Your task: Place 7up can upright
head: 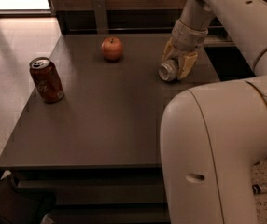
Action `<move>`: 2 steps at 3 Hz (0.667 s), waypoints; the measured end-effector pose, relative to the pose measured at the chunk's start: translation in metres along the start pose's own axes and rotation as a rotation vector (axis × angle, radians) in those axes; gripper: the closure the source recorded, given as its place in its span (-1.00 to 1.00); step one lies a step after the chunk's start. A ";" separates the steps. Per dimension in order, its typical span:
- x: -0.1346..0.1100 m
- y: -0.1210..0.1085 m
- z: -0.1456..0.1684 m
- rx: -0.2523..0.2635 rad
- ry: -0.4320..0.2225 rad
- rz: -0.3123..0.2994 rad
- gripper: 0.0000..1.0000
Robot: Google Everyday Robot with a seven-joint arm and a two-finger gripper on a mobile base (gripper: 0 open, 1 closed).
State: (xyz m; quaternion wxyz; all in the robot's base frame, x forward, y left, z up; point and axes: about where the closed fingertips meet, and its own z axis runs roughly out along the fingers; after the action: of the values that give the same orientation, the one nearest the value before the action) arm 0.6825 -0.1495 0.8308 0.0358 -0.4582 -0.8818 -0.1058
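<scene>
Gripper [176, 68] over 7up can [168, 71] on table [105, 120]

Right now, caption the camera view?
Gripper at the 7up can lying on the table; apple, upright cola can to its left.
</scene>
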 end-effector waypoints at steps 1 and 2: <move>-0.001 0.003 0.003 -0.005 -0.002 -0.010 0.68; -0.002 0.005 0.005 -0.009 -0.004 -0.019 1.00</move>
State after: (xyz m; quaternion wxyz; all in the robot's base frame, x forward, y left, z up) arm 0.6877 -0.1471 0.8262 0.0310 -0.4501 -0.8857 -0.1092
